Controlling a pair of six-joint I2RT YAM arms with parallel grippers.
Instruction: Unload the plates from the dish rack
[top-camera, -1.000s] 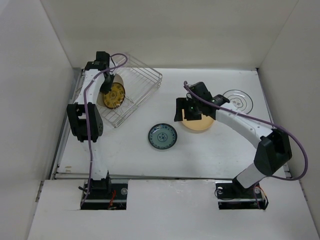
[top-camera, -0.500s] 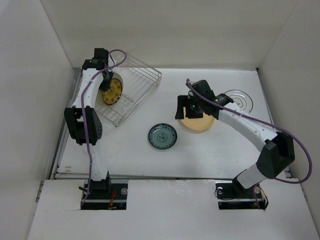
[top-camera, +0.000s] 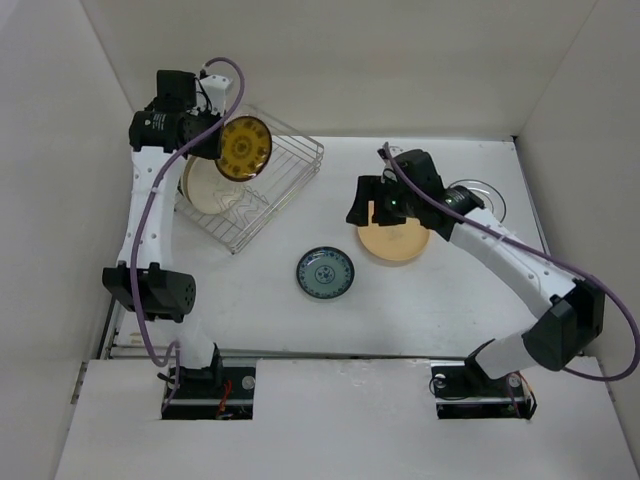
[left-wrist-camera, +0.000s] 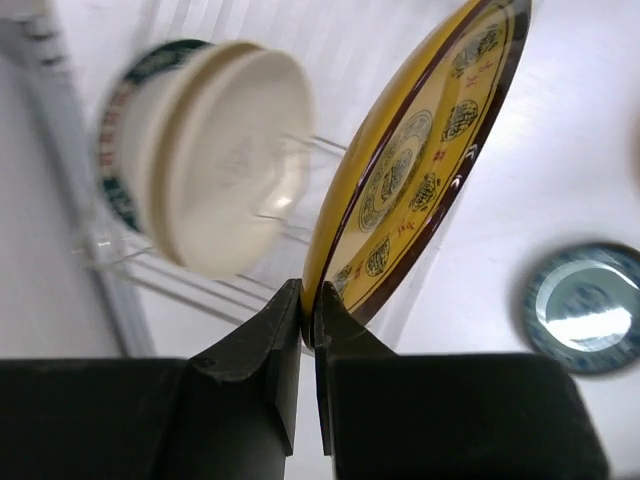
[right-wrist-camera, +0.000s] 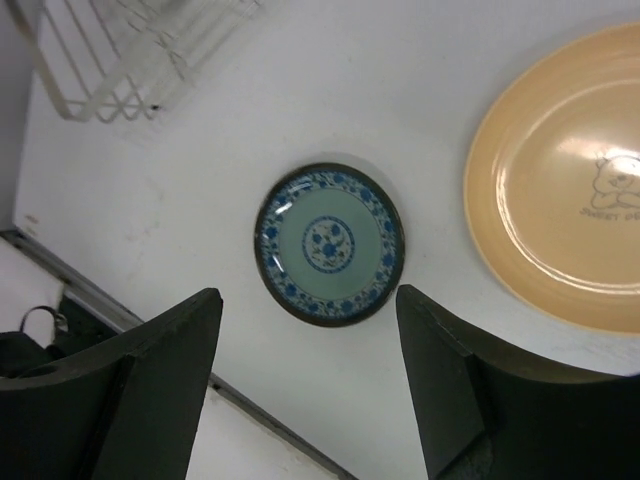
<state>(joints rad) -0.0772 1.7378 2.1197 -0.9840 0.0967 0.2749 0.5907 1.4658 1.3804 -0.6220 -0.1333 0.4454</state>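
My left gripper (top-camera: 214, 148) is shut on the rim of the dark plate with a gold centre (top-camera: 246, 148), holding it on edge above the wire dish rack (top-camera: 285, 175). The left wrist view shows both fingers clamped on that plate's edge (left-wrist-camera: 420, 170). A cream plate (top-camera: 204, 188) stands in the rack; behind it a plate with a teal patterned rim (left-wrist-camera: 118, 150) shows. My right gripper (top-camera: 376, 208) is open and empty, hovering over the left edge of the yellow-orange plate (top-camera: 395, 246), which lies flat on the table.
A small blue-patterned plate (top-camera: 325, 272) lies flat mid-table, below my right gripper (right-wrist-camera: 305, 295). A white plate with grey rings (top-camera: 478, 201) lies at the far right. White walls close in the table on three sides.
My left arm has lifted the gold-centred plate up and out of the rack, towards the back. My right gripper has risen a little and stayed over the yellow-orange plate.
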